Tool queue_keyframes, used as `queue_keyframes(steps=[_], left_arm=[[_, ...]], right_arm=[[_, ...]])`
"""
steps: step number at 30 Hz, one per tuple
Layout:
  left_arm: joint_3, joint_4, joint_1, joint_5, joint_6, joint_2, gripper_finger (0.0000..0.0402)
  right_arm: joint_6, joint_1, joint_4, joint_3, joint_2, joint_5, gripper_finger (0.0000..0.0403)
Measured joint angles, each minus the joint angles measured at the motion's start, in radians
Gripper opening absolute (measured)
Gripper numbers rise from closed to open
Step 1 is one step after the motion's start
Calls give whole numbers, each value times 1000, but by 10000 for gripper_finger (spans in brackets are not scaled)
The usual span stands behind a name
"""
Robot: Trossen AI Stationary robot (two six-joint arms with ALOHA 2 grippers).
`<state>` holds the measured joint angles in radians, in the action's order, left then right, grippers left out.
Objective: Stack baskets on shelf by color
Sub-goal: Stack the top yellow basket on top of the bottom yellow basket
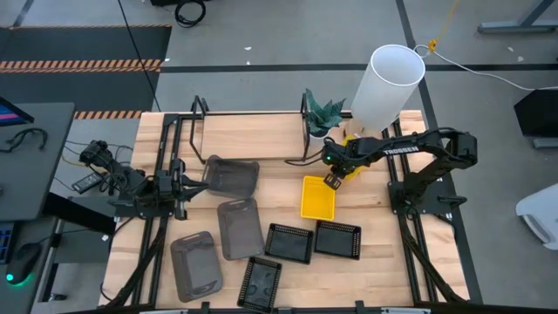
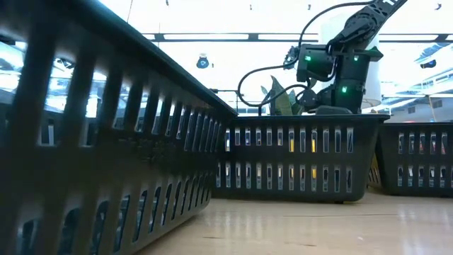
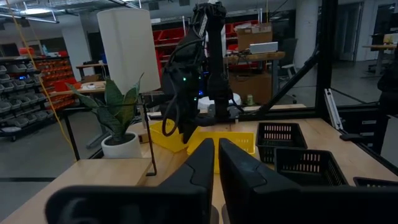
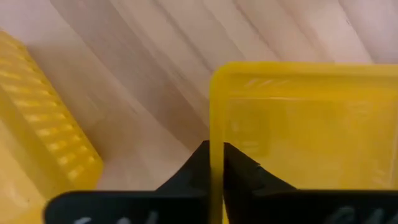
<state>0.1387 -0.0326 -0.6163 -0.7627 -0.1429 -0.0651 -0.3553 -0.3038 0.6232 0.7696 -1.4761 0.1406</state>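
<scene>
From my overhead feed, at the left edge the left gripper (image 1: 187,185) waits beside the shelf's (image 1: 253,131) black end loop, its fingers pressed together on nothing, as its wrist view confirms. Right of it lie three smoky-grey baskets (image 1: 234,176), one just at the shelf edge, two lower toward the frame's bottom left. Three black mesh baskets (image 1: 289,242) sit bottom centre. At centre lies a yellow basket (image 1: 317,197), and the right gripper (image 1: 333,180) pinches its upper rim; in the right wrist view the fingers (image 4: 200,163) straddle that thin yellow wall, closed on it.

I judge the basket light and fairly stiff, though the smooth rim could slip or flex. A mid-wall hold should keep it level.

Another yellow basket (image 4: 43,143) shows in the wrist view's left; in the overhead it is mostly hidden under the arm, so I can't count the yellows. The low view is blocked by black basket walls. A potted plant (image 1: 323,115) and white cylinder (image 1: 388,83) crowd the shelf's right end.
</scene>
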Motion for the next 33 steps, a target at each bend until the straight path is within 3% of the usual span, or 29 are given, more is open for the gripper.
queue_keyframes(steps=[3,16,33], left_arm=[[0,0,0,0,0,0,25],[0,0,0,0,0,0,34],[0,0,0,0,0,0,35]], right_arm=[[1,0,1,0,0,3,7],[-1,12,47,17,0,-2,5],[-72,156,248,175,0,86,4]])
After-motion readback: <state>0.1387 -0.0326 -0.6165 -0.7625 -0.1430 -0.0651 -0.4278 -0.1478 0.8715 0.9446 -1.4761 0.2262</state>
